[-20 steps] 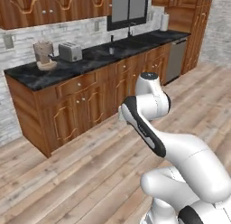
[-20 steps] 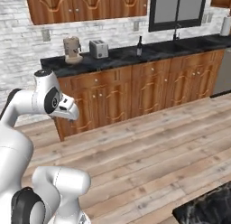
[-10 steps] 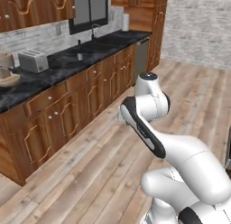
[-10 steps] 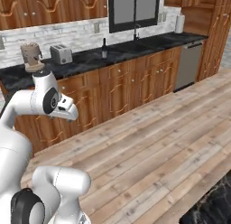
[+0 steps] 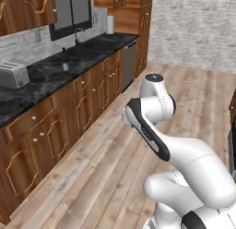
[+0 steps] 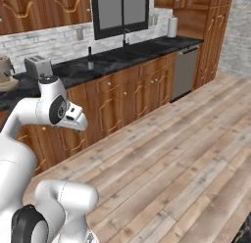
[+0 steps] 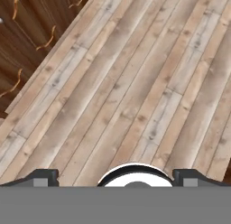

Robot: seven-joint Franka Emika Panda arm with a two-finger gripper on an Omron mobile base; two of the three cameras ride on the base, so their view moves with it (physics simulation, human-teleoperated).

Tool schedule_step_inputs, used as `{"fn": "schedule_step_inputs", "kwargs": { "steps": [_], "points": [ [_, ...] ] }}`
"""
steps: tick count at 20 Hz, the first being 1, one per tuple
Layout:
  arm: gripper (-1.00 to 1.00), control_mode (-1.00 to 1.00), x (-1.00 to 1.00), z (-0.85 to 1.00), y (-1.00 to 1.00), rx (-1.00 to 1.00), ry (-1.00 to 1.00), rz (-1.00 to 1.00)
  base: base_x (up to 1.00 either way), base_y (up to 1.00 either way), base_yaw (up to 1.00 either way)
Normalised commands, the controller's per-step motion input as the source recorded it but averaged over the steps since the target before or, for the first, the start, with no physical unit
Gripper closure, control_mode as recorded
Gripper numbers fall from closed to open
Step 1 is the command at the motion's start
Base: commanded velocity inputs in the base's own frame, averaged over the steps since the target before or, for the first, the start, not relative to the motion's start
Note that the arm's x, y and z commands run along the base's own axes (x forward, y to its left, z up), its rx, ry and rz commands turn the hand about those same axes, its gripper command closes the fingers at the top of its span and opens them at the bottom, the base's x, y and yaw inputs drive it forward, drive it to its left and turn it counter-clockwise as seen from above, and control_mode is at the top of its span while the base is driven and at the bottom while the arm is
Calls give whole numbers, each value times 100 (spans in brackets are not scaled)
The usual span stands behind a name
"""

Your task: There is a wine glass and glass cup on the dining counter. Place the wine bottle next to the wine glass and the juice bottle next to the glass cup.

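The wine bottle [image 5: 64,62] [image 6: 90,60], slim and dark, stands on the black-topped cabinet run beside the sink, right of the toaster. My gripper [image 7: 116,177] is open; its two dark fingertips [image 7: 43,175] stand wide apart over bare wood floor with nothing between them. The arm is folded close to the base, and its hand [image 6: 74,118] points down at the floor, well away from the cabinets. A dark corner at the lower right may be the dining counter [image 6: 244,232]. The juice bottle, wine glass and glass cup are out of view.
A silver toaster [image 5: 14,75] [image 6: 38,66], a faucet [image 5: 76,35] over the sink and a paper towel roll [image 5: 109,24] sit on the cabinet run. A dishwasher [image 6: 185,73] is set into its far end. Wide wood floor lies between me and the cabinets.
The whole picture has shifted: the base has moved, so the cabinet run slid leftward and the dishwasher end came into view. The arm keeps its folded pose and the gripper stays open.
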Motion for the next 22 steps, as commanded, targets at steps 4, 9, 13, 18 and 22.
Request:
{"fn": "schedule_step_inputs", "kwargs": {
  "steps": [4,9,13,18,22],
  "points": [
    [-100,100,0,0,0,0,0,0,94,4,-1],
    [-100,100,0,0,0,0,0,0,94,1,2],
    [-100,100,0,0,0,0,0,0,94,0,9],
    [-100,100,0,0,0,0,0,0,94,0,22],
    [-100,100,0,0,0,0,0,0,93,0,27]
  ]
}}
